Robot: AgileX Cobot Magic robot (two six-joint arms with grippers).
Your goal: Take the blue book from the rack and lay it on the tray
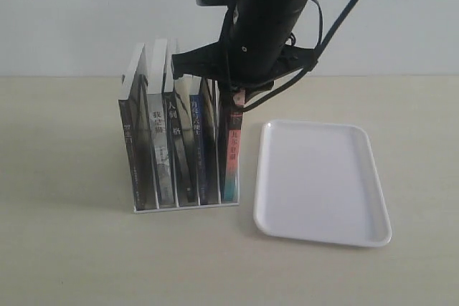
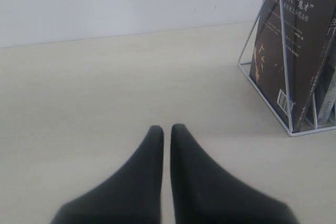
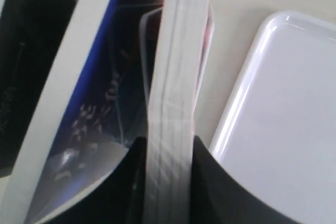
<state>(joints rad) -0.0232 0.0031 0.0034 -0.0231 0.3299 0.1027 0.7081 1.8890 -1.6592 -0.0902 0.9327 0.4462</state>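
A pale beige desk (image 1: 72, 263) runs back to a plain white wall (image 1: 72, 12). Low over a bare stretch of it, off the rack's (image 1: 186, 207) end away from the tray (image 1: 323, 177), hovers the left gripper (image 2: 167, 128). Its jaws are drawn almost together with only a thin slit between them, and they hold nothing. The tips do not touch the desk, and the exterior view does not show this gripper at all.

The tray lies flat just beside the rack's other end, apart from it. Five books stand upright in the rack. The blue book (image 1: 196, 116) is in the second slot from the tray end, with only its spine and a strip of cover showing between its neighbours. The red-and-teal-spined book (image 1: 231, 155) fills the end slot nearest the tray. The right gripper (image 1: 237, 94) sits on the top edge of that end book, its jaws pressed against both faces of the white page block. The dark arm above it hides the book tops behind.
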